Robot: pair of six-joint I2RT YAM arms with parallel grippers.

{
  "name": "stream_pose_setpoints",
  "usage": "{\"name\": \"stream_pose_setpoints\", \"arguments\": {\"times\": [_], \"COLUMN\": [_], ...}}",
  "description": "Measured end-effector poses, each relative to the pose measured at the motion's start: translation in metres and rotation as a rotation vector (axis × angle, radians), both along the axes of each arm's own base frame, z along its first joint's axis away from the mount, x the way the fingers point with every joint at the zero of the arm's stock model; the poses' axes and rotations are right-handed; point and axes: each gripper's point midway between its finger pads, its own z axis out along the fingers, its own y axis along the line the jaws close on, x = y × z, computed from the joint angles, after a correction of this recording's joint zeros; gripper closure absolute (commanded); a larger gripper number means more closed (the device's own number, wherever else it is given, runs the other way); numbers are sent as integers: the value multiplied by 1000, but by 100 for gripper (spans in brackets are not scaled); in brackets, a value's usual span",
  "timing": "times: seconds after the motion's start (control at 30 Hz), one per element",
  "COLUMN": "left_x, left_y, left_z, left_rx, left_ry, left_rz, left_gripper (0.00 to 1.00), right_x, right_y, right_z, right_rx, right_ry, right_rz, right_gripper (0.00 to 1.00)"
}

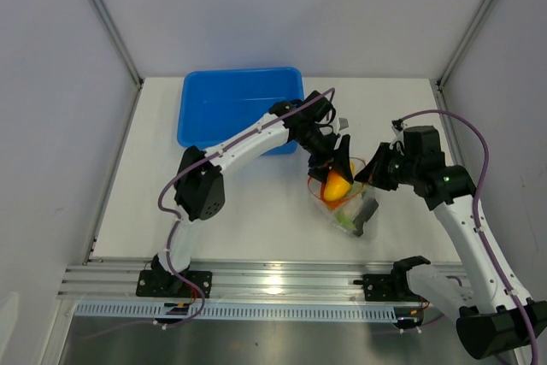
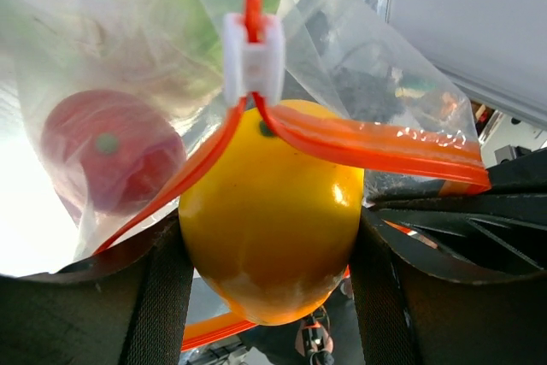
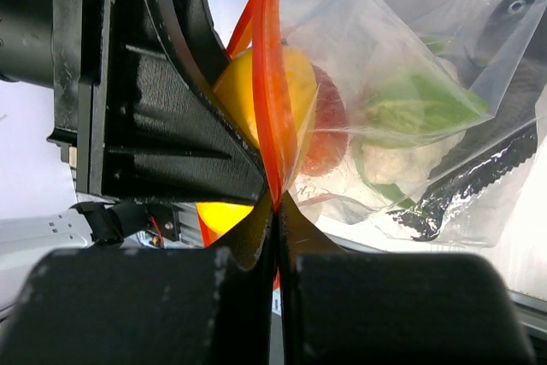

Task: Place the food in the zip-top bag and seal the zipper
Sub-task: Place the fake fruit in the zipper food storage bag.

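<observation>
I see the left jaws part-open, gripping the yellow food [image 2: 269, 211]. The right jaws are pinched closed on the zipper [image 3: 272, 83], which runs vertically in the right wrist view.

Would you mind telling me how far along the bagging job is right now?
Done: tomato, cauliflower and grey fish lie inside the bag. In hand: the left gripper holds the yellow-orange piece at the mouth while the right gripper pinches the zipper. Left: drop it in, then seal the zipper.

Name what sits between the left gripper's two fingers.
A yellow-orange toy food, at the zip-top bag's mouth by the zipper; the left wrist view shows it.
</observation>
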Motion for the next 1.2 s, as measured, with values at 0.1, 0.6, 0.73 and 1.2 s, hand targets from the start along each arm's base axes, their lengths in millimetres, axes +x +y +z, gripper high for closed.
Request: {"name": "stream_pose_setpoints", "arguments": {"times": [0.1, 0.6, 0.73, 1.2], "left_x": [2, 6, 11, 47], "left_y": [0, 11, 20, 80], "left_z": [0, -12, 2, 66], "left_rx": [2, 26, 24, 35], "left_ry": [-1, -81, -185, -439], "left_rz": [7, 19, 42, 300], "left_gripper": [59, 1, 1, 1], "right_x": [0, 1, 0, -6], "right_y": [1, -2, -2, -5], "right_z": [0, 0, 0, 1], "right_rx": [1, -11, -12, -17], "right_ry": [1, -5, -1, -2], "right_rz": [0, -15, -15, -20], "right_gripper": [100, 100, 100, 100]}}
